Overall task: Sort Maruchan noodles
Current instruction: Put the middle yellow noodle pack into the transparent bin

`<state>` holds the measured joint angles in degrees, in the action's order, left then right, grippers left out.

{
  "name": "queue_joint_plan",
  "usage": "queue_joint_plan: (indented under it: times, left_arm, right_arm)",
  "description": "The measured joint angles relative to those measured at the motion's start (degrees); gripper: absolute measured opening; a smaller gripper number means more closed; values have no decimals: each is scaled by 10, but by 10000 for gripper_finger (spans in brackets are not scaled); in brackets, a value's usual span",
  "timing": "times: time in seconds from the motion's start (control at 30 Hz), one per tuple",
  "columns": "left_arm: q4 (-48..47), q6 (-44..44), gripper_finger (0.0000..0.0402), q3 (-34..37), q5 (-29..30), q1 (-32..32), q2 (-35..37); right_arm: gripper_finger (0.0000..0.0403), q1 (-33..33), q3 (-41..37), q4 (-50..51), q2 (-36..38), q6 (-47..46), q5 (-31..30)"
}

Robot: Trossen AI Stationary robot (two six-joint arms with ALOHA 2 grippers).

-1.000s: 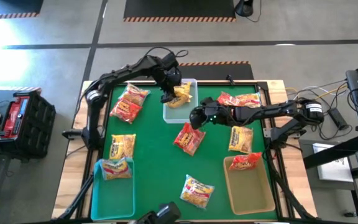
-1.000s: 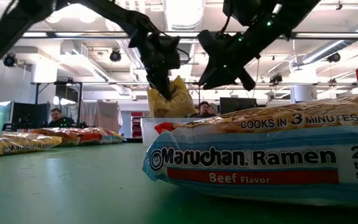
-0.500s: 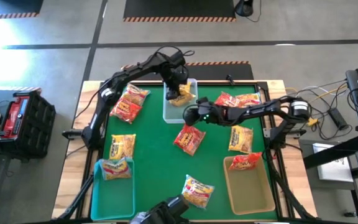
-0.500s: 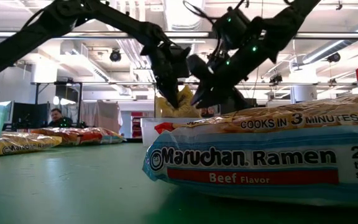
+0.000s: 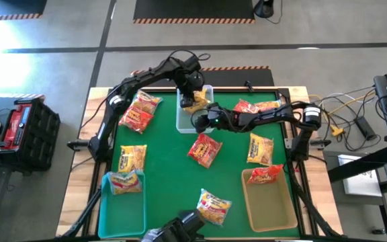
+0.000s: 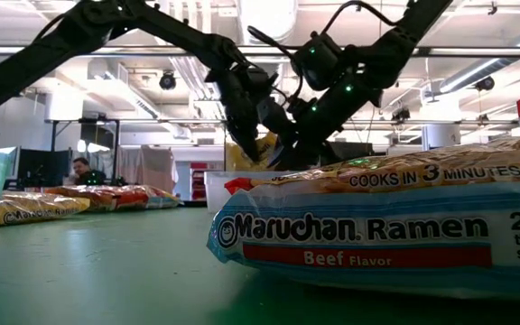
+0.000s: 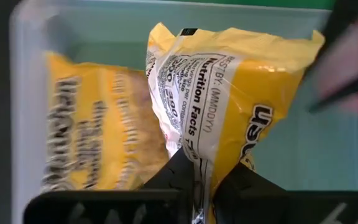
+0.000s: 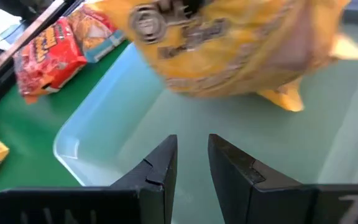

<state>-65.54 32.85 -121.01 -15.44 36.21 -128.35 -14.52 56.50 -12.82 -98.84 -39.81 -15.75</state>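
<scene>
2 hands crowd the pale bin [image 5: 186, 119]: left hand [image 7: 199, 186] pinches a yellow packet [image 7: 229, 106]; right hand [image 8: 191, 163] narrow, empty, beside it.

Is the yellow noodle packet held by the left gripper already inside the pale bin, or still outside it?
Still outside: the left gripper holds the yellow packet above the pale bin, with another yellow packet lying there.

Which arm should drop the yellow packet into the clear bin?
Left. The left gripper is shut on the yellow packet above the clear bin; the right gripper beside it holds nothing.
</scene>
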Motion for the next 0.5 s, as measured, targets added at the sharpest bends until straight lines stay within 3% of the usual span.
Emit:
queue_joint_plan:
  times: [0.33, 0.5]
  left_arm:
    - [6, -24, 95, 0, 40, 1, 0]
    - [15, -27, 127, 0, 168, 1, 0]
  right_arm:
    - [82, -7, 13, 0, -16, -1, 7]
    - [82, -13, 13, 0, -17, -1, 7]
